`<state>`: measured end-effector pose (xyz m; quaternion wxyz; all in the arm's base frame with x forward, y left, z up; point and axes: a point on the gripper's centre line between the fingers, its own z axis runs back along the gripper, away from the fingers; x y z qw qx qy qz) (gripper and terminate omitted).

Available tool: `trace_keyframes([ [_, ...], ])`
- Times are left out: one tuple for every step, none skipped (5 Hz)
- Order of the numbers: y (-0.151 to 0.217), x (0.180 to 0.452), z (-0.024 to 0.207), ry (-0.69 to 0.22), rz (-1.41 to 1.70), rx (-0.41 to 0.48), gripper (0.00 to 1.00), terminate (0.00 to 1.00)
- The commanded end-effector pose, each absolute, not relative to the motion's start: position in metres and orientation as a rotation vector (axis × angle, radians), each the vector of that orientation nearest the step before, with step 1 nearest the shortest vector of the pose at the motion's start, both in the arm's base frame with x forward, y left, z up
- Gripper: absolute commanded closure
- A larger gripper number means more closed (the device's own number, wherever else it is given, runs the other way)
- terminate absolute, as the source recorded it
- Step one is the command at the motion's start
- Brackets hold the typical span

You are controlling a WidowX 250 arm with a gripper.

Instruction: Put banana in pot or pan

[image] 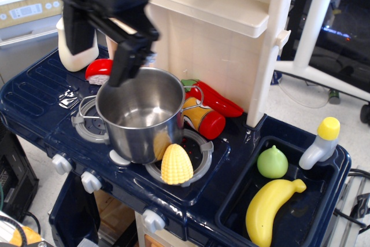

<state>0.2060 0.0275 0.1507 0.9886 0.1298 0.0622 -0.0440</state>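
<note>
The gripper (98,47), fingers apart and empty, hangs over the pot's (139,114) far-left rim. The banana (269,209) lies well to the pot's right in the sink (231,212), its long axis diagonal.

You see the black robot claw (99,47) hanging blurry above the back left rim of the big shiny steel pot (140,113), its two fingers spread apart with nothing between them. The smooth yellow toy banana (270,209) lies in the dark blue sink (231,215), well apart from the pot, beside a small green pear (272,162). A bumpy yellow corn cob (176,164) leans against the pot's front.
</note>
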Motion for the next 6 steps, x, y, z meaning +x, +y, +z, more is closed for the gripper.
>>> trace_keyframes([
  [-0.054, 0.229, 0.161, 0.131, -0.060, 0.235, 0.00, 0.00],
  [-0.090, 0.235, 0.135, 0.073, -0.005, 0.208, 0.00, 0.00],
  [-0.118, 0.245, 0.110, 0.046, 0.059, 0.223, 0.00, 0.00],
  [-0.132, 0.250, 0.075, -0.040, 0.139, 0.197, 0.00, 0.00],
  [-0.139, 0.247, 0.050, -0.065, 0.166, 0.201, 0.00, 0.00],
  [-0.135, 0.245, 0.025, -0.106, 0.179, 0.205, 0.00, 0.00],
])
